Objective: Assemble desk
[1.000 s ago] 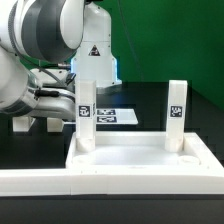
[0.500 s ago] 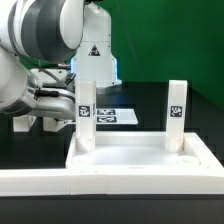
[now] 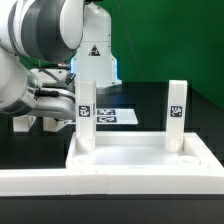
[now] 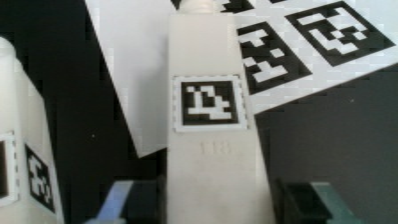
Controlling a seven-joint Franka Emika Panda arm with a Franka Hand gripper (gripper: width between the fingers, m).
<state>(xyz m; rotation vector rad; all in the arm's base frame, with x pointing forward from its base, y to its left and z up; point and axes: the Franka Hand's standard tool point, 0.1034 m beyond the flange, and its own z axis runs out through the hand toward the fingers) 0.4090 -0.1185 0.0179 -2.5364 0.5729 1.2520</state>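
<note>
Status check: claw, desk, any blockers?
Claw straddles a tagged leg, grip unconfirmed. Desk top carries two upright legs in its far sockets. Marker board lies beyond; no blocker seen.

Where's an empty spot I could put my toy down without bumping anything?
The flat desk top is bare between the left leg and the right leg. The black table is bare beyond the right leg, on the exterior view's right. It's crowded on the exterior view's left, where the claw holds another leg.
</note>
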